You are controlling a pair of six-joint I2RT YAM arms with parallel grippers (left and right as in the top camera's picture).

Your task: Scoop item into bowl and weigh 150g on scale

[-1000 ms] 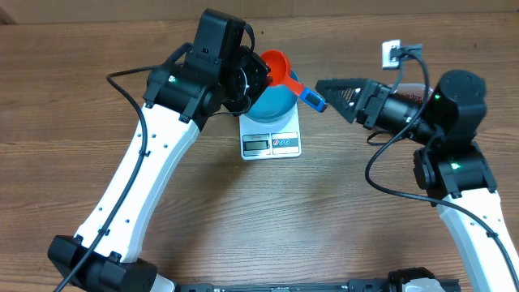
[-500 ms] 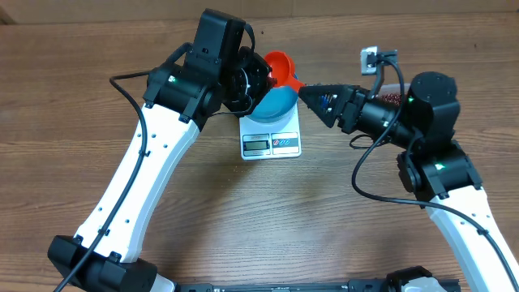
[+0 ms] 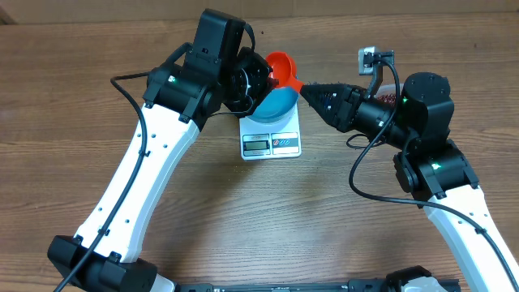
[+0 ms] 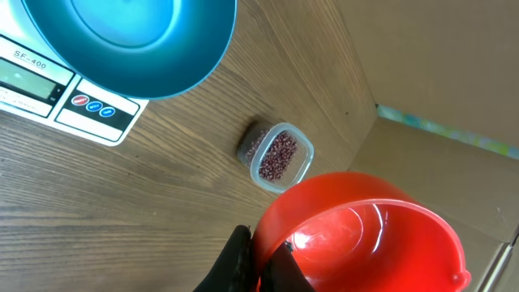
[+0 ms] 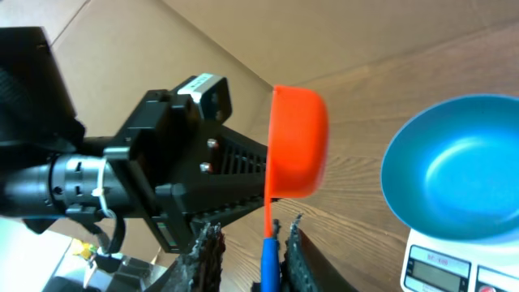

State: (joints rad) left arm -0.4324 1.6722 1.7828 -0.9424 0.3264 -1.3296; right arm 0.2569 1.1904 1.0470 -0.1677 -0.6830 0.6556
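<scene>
Left fingers (image 4: 235,264) clench the rim of the glossy orange scoop (image 4: 365,235); right fingers (image 5: 207,255) straddle its blue handle (image 5: 268,264), grip unclear; bowl (image 4: 138,49) cropped.

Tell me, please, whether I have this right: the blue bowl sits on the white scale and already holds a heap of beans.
Not quite. The bowl does sit on the scale, but it is empty, as the left wrist view shows. The beans are all in the clear tub beyond it.
</scene>
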